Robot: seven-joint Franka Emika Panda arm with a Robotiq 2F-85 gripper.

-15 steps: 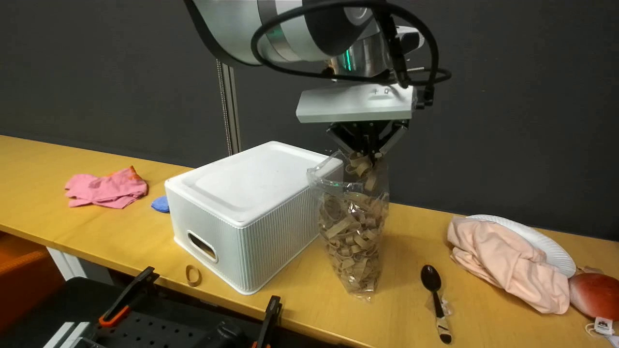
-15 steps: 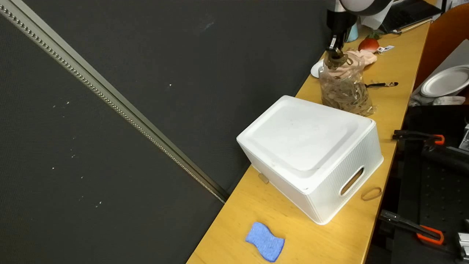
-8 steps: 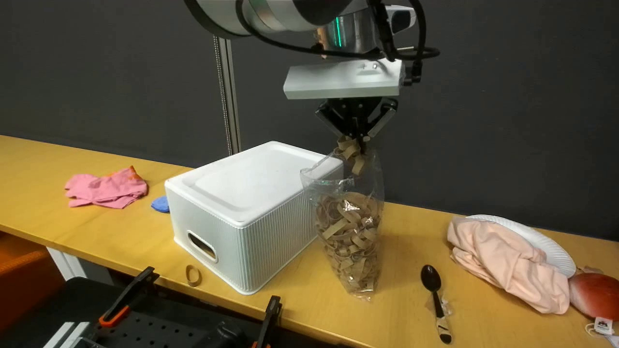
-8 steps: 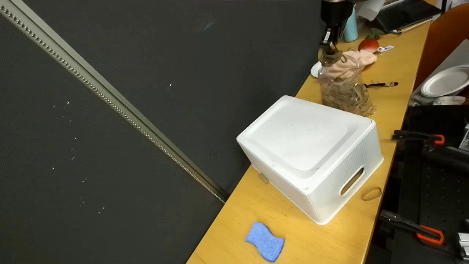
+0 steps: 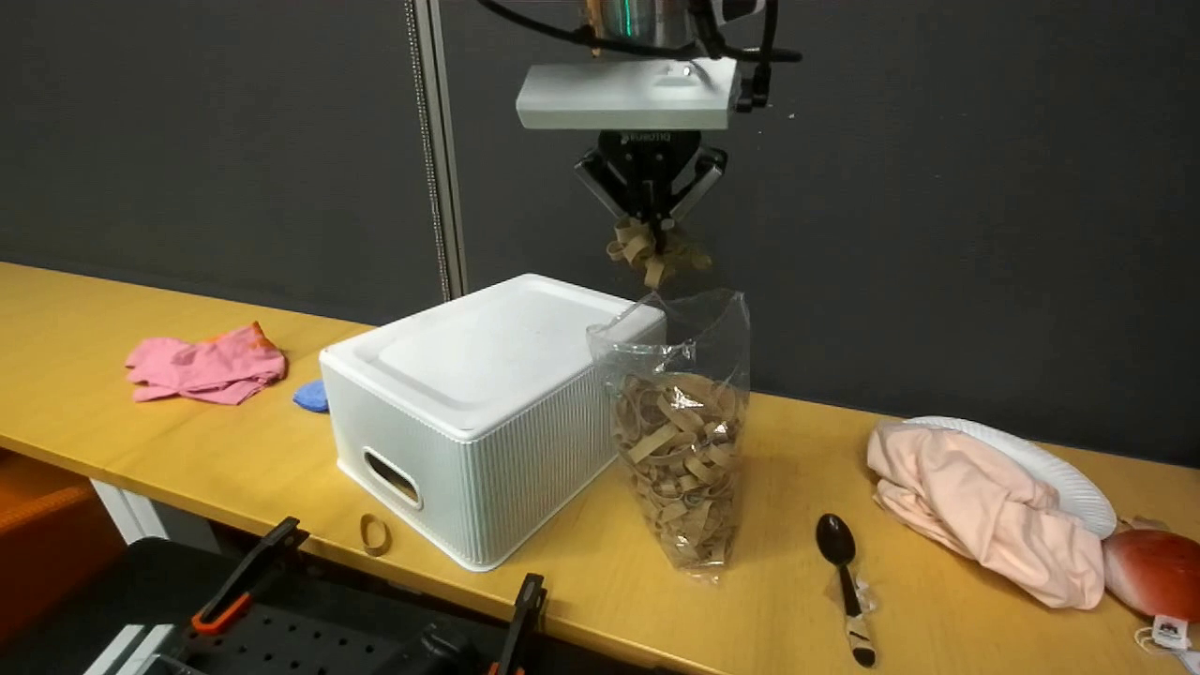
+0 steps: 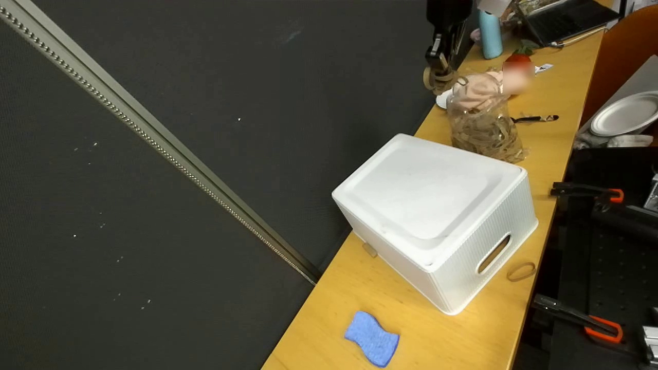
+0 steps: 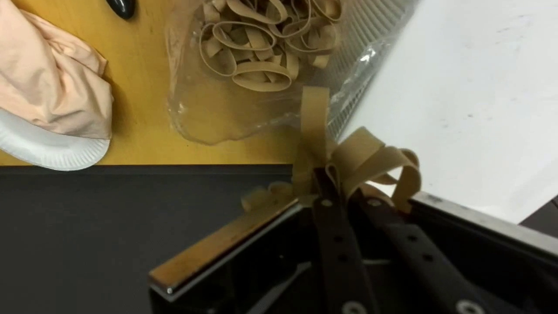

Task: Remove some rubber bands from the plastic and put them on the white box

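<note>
A bag [image 5: 718, 345] and box [image 5: 487, 347] stand on the table [image 5: 783, 487], lower than the pincer [image 5: 659, 236]; farther from it lie a spoon [image 5: 849, 589], band [image 5: 366, 537], sponge [image 6: 372, 339] and pink cloth [image 5: 208, 367].

Flat tan-brown rubber bands [image 7: 357, 150] partly hide the tips of the black metal fingers [image 7: 340, 248]; their number cannot be told. In the wrist view, edges cut the pale pink cloth bundle [image 7: 56, 83] left of the fingers, the large white ribbed plastic box [image 7: 462, 87] right of them, and the clear wrinkled plastic bag [image 7: 181, 111] and black plastic spoon [image 7: 123, 6] ahead. Well apart, in an exterior view, a red round fruit-shaped object [image 6: 517, 62] is blurred.
</note>
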